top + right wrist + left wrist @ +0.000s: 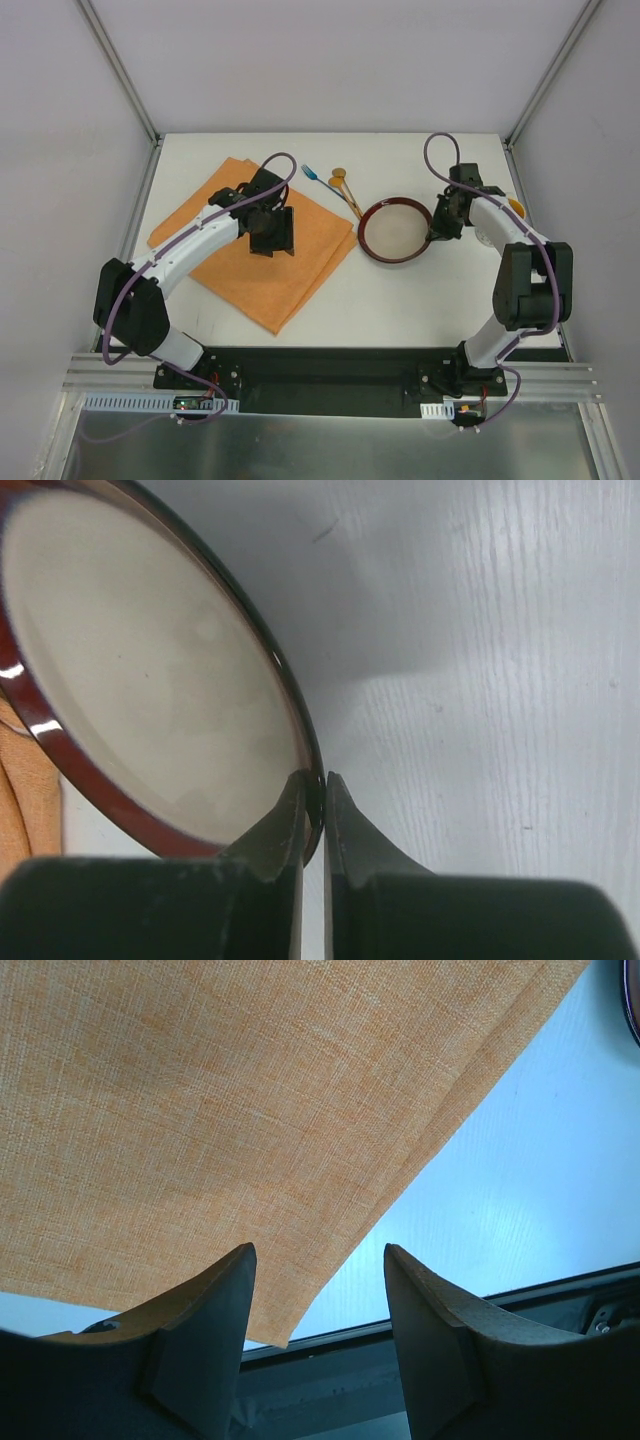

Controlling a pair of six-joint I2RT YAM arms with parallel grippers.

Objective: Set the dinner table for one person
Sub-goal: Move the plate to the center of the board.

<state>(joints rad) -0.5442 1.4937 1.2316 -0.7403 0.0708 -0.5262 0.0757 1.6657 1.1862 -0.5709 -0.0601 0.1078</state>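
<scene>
The white dinner table [400, 310] carries an orange cloth placemat [250, 270] on its left half. My left gripper [270, 232] hovers over the placemat's middle, open with nothing between its fingers. In the left wrist view the placemat [200, 1110] fills the upper left, its corner lying just ahead of the left gripper [318, 1252]. To the right of the mat lies a round plate [395, 232] with a dark red rim and cream centre. My right gripper [438, 224] is shut on its right rim. The right wrist view shows the right gripper [314, 778] pinching the plate [150, 670].
A few utensils [338, 185], one blue-handled and the others wooden, lie behind the plate near the mat's far corner. A pale object with an orange part [514, 208] sits half hidden behind the right forearm. Grey frame posts [150, 140] stand at the far corners.
</scene>
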